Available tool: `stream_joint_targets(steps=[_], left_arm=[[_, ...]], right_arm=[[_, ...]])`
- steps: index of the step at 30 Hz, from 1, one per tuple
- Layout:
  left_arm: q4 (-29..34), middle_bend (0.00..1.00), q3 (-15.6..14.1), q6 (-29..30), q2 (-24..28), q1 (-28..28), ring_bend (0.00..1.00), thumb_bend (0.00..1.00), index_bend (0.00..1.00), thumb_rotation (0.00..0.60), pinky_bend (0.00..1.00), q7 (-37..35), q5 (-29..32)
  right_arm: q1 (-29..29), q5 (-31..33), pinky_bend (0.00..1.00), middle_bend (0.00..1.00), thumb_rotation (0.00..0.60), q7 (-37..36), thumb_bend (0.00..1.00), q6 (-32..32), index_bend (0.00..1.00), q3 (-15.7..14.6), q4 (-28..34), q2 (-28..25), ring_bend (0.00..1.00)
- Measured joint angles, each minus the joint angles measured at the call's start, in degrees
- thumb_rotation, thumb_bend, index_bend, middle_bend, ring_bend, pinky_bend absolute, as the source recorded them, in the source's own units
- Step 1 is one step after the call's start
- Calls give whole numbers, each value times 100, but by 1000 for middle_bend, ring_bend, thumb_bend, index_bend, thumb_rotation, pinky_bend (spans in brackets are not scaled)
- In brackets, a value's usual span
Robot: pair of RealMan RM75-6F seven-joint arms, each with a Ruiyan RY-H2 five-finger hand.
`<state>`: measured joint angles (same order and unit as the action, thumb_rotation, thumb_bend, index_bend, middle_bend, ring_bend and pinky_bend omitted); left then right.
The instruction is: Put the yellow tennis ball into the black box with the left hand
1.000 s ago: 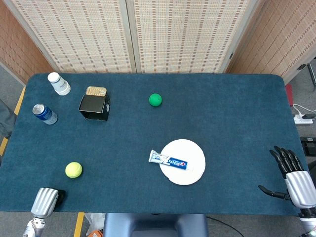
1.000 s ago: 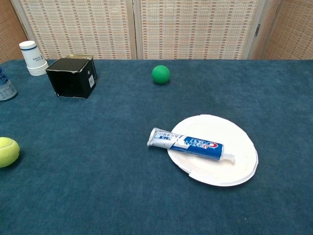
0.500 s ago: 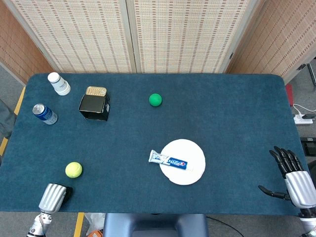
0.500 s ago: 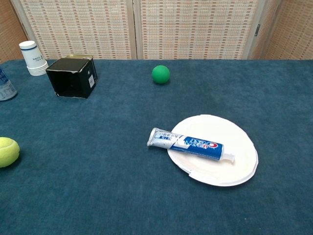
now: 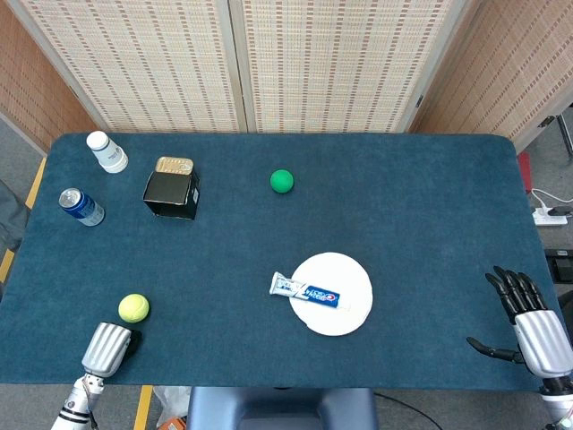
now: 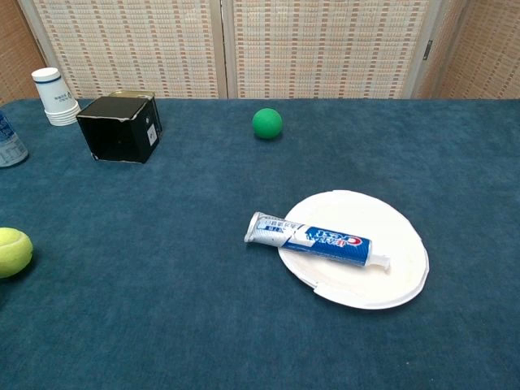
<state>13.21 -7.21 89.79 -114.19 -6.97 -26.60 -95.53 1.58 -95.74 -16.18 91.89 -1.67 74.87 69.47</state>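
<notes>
My left robot hand [image 5: 109,348] sits just beside the yellow tennis ball [image 5: 133,308] on the table [image 5: 403,206] to reach it, its fingers hidden so I cannot tell their state; the black box [image 5: 172,193] stands well apart.

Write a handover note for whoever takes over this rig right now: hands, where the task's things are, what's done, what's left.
Left hand: at the table's near-left edge, just short of the yellow tennis ball, not touching it; its fingers are hidden, so I cannot tell whether it is open.
Right hand: at the near-right edge, fingers spread, holding nothing.
Black box: far left, beyond the ball.
Done: nothing; the ball lies on the table.
Left: grasp the ball with the left hand, carry it to the box, drop it in.
</notes>
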Motion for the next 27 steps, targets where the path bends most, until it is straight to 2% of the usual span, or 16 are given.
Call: stream_joint_targets(steps=[11, 27], left_arm=[[167, 1000, 116, -456, -47, -339, 1000, 665, 1000, 600, 1000, -18, 96], [329, 1000, 556, -1389, -102, -1244, 1000, 671, 1000, 600, 1000, -63, 463]], right_arm=[[-8, 11, 0, 0, 600, 47, 0, -2, 29, -2, 16, 5, 0], [15, 43, 0, 0, 600, 120, 0, -79, 29, -2, 34, 9, 0]])
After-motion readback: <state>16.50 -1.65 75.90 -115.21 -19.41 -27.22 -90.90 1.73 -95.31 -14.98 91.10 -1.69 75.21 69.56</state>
